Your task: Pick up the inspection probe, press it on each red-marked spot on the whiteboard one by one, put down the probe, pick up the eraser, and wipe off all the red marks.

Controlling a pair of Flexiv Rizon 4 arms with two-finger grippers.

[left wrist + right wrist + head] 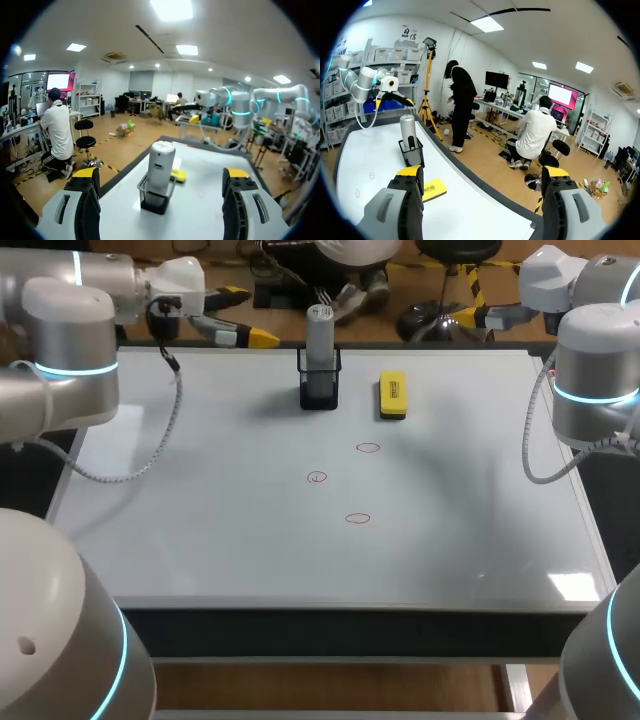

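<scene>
Yellow-tipped and gaping wide, left gripper [160,172] faces the probe [319,335]. Equally open, right gripper [482,171] hovers at the whiteboard's [200,540] far corner.

Light is bright and even, falling from ceiling panels [171,9] that burn out to plain white in both wrist views; the whiteboard [200,540] carries a pale sheen, with a patch of glare at its near right corner; the holder [319,392] and the probe [320,332] cast a soft, short shadow to their left; a broader, fainter shadow lies right of the red marks [368,448], nearer than the eraser [392,396].
</scene>
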